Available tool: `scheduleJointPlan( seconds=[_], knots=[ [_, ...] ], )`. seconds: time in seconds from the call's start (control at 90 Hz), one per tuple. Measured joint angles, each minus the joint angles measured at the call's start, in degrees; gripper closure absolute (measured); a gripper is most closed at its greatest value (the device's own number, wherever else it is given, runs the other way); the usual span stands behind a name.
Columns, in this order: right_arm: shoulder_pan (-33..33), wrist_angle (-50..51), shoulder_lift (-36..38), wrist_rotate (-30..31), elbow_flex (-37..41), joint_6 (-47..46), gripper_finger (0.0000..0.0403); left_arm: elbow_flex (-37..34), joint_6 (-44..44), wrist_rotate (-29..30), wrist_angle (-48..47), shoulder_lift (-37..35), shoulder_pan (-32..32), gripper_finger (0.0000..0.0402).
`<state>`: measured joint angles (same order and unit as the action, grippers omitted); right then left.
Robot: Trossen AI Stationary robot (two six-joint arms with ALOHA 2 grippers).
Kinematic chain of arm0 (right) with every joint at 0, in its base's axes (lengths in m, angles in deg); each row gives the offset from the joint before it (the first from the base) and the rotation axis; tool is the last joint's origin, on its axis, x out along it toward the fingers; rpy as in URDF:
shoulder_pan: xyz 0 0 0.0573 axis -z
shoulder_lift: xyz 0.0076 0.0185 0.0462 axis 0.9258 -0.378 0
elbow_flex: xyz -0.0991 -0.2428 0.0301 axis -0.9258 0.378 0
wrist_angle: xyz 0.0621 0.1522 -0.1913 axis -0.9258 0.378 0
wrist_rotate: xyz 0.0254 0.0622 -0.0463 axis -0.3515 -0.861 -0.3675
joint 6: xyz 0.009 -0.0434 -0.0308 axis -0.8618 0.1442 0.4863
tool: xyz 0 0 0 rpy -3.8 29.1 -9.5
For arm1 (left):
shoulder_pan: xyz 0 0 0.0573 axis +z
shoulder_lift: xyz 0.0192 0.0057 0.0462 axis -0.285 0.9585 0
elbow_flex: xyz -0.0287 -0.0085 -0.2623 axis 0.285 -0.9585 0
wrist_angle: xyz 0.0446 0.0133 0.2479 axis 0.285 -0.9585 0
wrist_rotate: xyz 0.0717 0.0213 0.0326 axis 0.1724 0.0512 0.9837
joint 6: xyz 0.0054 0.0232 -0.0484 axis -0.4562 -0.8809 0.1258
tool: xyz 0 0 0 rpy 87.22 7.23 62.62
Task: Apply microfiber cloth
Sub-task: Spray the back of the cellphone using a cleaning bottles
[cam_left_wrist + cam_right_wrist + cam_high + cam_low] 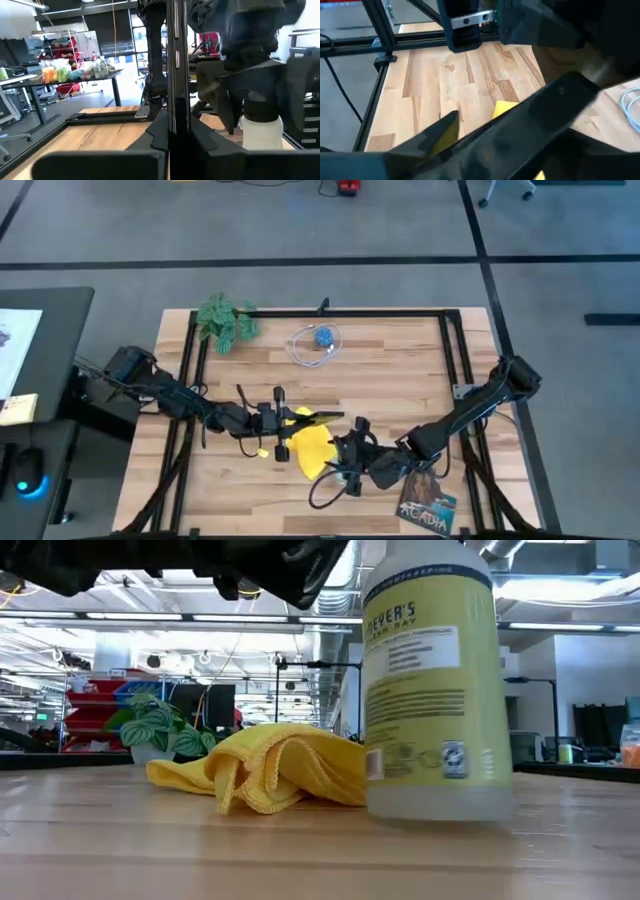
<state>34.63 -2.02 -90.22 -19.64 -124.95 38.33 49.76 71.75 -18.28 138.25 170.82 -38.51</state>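
While both arms are converging on the front middle of the worktop (400,350), the microfiber cloth (310,446) is being seen lying crumpled there, directly between the two end effectors. The left end effector (285,424) is being held just at the cloth's left edge, touching or nearly so, and something thin and dark, edge-on, is apparently being gripped in it; whether that is the phone cannot be told. The right end effector (345,460) is being held at the cloth's right edge, partly over it; its opening and any load cannot be told. Neither arm is judged clearly nearer; the left one looks better lined up. The cloth's long axis is judged as running diagonally, from back-left toward front-right, with no clear pointing end since it is bunched into folds. In the low view the cloth (270,768) is being seen resting bunched up on the wood just behind a spray bottle (435,680).
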Motion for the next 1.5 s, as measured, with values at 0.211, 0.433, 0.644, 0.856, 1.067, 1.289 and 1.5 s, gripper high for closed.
scheduleJointPlan(
  seconds=[0.211,0.433,0.644,0.856,1.067,1.289,1.5],
  knots=[
    [0.0,1.3,0.1,0.0,0.0,-0.2,0.0244,0.0,0.1,0.0,0.0,0.0,0.0,0.0391],
    [-1.1,2.9,0.1,0.1,0.0,0.9,0.0206,0.0,0.8,0.0,0.0,0.0,0.0,0.0391],
    [-3.9,8.7,-0.1,10.9,0.1,-2.0,0.0183,0.0,2.4,0.0,-0.9,0.0,0.0,0.0391],
    [-5.2,12.4,-0.1,15.7,0.1,-7.3,0.0188,0.0,3.3,0.1,-2.5,0.0,0.0,0.0391],
    [-5.1,14.0,0.1,15.7,0.1,-5.9,0.0242,0.0,3.4,0.1,-2.5,0.0,0.0,0.0391],
    [-5.4,25.3,2.7,19.7,0.1,-7.1,0.0277,-1.2,5.0,0.1,-2.1,0.0,0.0,0.0391],
    [-5.8,42.1,6.9,23.9,0.0,-15.5,0.0277,-3.7,9.0,1.1,-1.4,0.0,0.0,0.0391]
  ],
)
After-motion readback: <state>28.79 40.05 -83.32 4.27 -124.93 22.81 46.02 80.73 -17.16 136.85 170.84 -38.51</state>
